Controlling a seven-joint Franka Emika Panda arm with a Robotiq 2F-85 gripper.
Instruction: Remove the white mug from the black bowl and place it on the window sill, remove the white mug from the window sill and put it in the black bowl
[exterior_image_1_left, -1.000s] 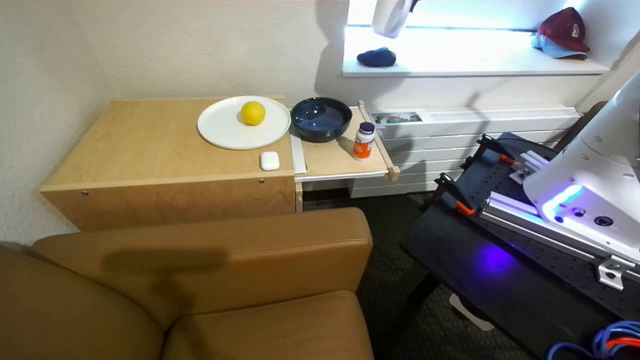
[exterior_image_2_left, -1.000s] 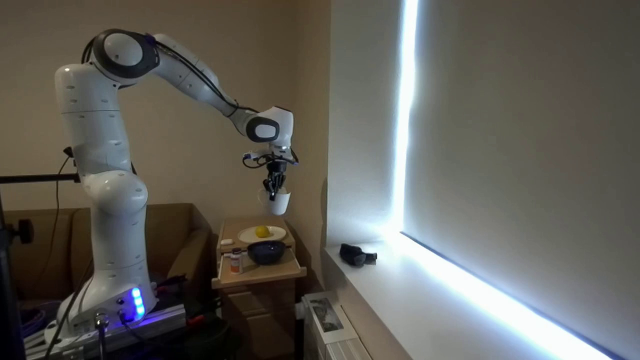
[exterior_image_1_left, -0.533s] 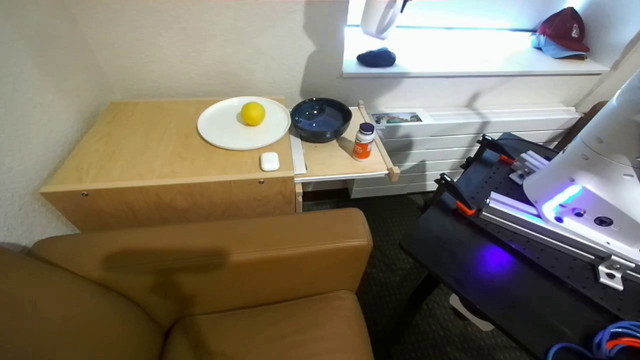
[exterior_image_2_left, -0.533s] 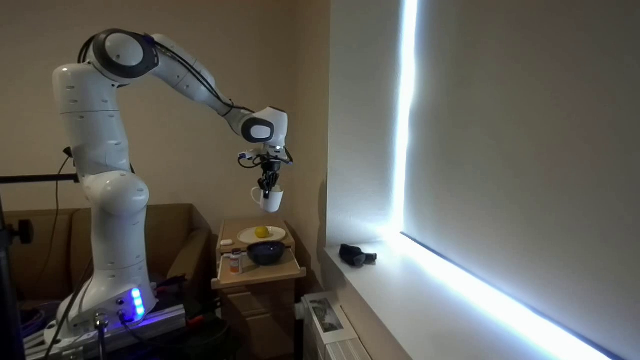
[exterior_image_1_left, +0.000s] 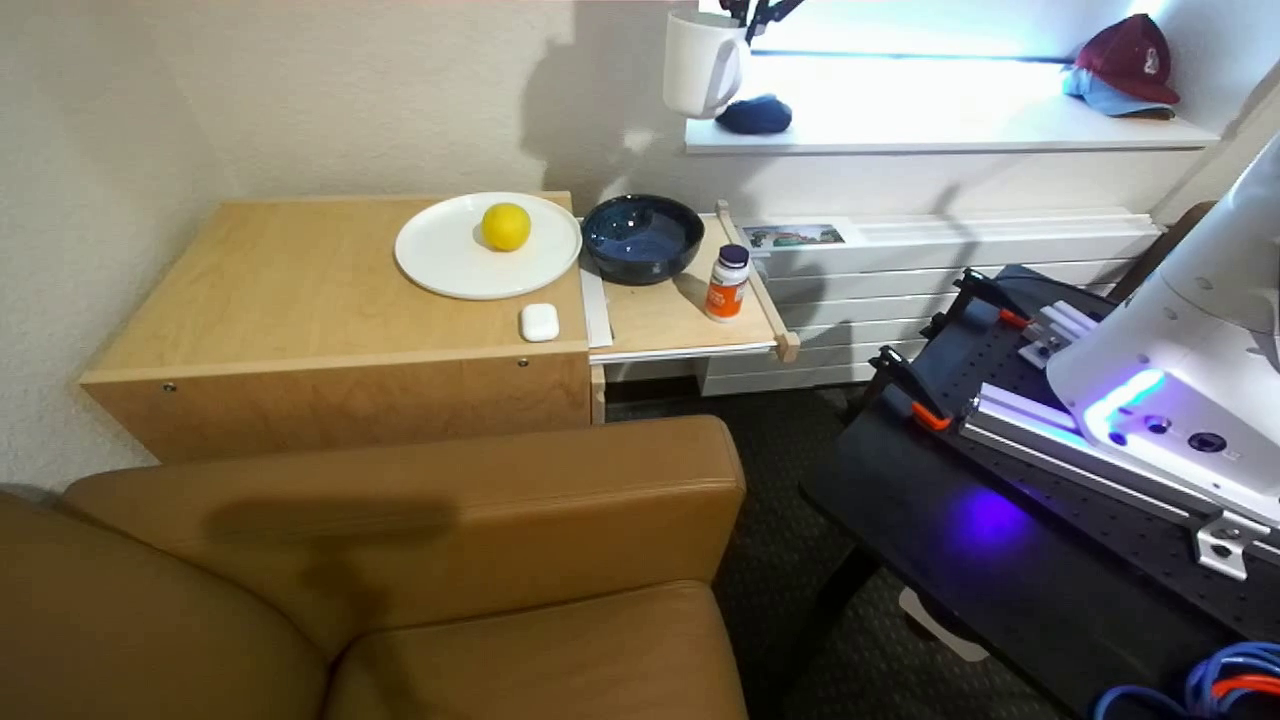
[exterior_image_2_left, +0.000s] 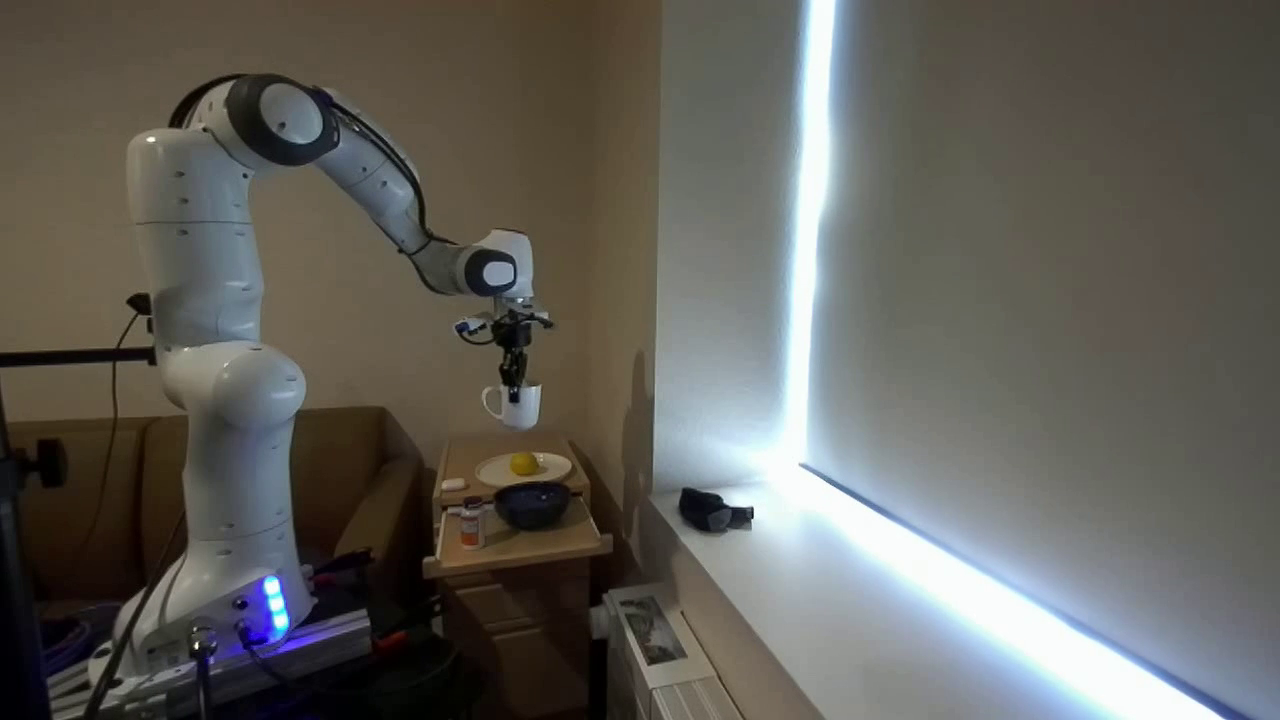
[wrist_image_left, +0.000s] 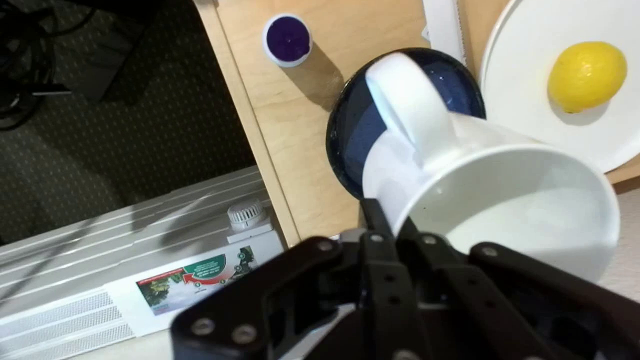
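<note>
The white mug hangs in the air, about upright, in both exterior views. My gripper is shut on its rim. In the wrist view the fingertips pinch the mug's wall, one inside and one outside, with the mug opening toward the camera. The black bowl stands on the pulled-out wooden shelf and looks empty. The bowl lies below the mug in the wrist view, partly hidden by it. The window sill is the bright ledge under the blind, also in an exterior view.
A white plate with a yellow lemon is beside the bowl. An orange-labelled bottle stands on the shelf near the bowl. A white case lies on the cabinet. A dark item and caps sit on the sill.
The mug, held in my gripper, has moved away from the sill side, leftward in both exterior views, and more of it shows. The bowl, plate and bottle have not moved.
</note>
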